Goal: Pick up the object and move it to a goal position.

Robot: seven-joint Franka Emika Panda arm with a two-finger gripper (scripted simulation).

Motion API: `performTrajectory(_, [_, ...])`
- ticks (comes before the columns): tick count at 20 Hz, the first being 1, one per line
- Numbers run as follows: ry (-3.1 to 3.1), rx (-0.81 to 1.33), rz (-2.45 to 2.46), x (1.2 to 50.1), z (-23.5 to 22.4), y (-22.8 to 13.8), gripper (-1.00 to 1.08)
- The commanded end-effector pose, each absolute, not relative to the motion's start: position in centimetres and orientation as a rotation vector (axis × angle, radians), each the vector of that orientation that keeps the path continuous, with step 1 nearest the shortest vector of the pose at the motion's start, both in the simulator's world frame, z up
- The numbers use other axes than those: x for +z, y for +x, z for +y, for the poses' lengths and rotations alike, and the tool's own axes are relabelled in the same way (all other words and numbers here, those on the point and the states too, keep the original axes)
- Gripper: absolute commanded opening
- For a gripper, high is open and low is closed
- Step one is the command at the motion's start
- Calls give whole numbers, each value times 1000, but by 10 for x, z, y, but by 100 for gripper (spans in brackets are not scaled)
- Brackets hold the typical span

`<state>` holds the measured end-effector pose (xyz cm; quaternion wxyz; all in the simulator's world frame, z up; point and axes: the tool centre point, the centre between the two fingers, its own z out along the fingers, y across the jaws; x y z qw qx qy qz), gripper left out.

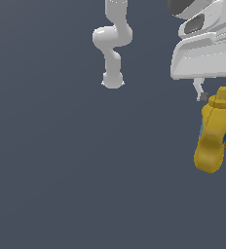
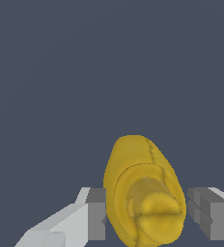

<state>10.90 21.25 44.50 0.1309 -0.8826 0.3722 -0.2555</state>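
The yellow squeeze bottle (image 1: 212, 138) hangs cap-up and slightly tilted at the exterior view's right edge, with a strip of red-blue label on its side. My gripper (image 1: 217, 93) is just above it, and one grey finger (image 1: 199, 90) shows beside the cap. In the wrist view the bottle (image 2: 143, 193) points its cap at the camera. It sits between the two fingers (image 2: 97, 217) of my gripper (image 2: 147, 217), which press against its sides. The gripper is shut on the bottle near its upper end.
The arm's white base (image 1: 112, 78) and lower links stand at the back centre of the exterior view. The white hand body (image 1: 207, 48) fills the upper right corner. The floor (image 1: 61, 170) is plain dark grey.
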Motion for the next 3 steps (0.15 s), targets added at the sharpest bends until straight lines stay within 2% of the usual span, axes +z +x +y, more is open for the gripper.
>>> performTrajectory(1, [-2553, -752, 1076, 455, 211, 112, -100])
performTrajectory(3, [-2553, -753, 1077, 455, 211, 112, -100])
